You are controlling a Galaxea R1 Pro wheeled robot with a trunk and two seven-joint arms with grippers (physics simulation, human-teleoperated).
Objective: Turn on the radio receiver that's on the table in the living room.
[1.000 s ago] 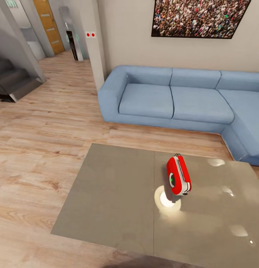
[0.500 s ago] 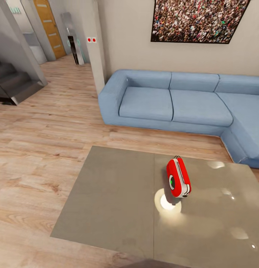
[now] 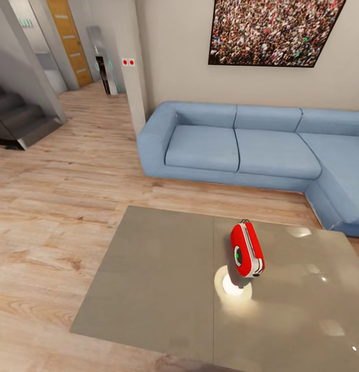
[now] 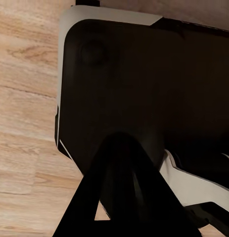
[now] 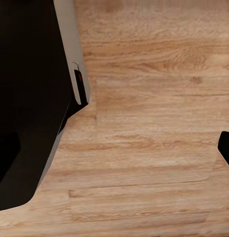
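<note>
The red radio receiver (image 3: 247,249) stands on its edge on the glossy grey table (image 3: 158,279), right of the table's middle, with its dial facing left and its wire handle on top. A bright light reflection lies on the tabletop just in front of it. This is the living room, with a light blue sectional sofa (image 3: 241,144) and a framed crowd picture (image 3: 275,31) behind the table. My left gripper (image 4: 121,148) shows as a dark shape against the robot's black base (image 4: 144,74). A dark fingertip (image 5: 226,148) of my right gripper pokes in over the plank floor.
Light wood floor (image 3: 60,196) surrounds the table on the left and far side. A beige pillar (image 3: 133,62) stands left of the sofa. Dark stairs (image 3: 19,121) and an orange door (image 3: 69,36) lie far left. The robot's base (image 5: 30,98) edges the right wrist view.
The whole head view has shifted slightly downward, so the camera has moved. The radio stays in the same spot on the table.
</note>
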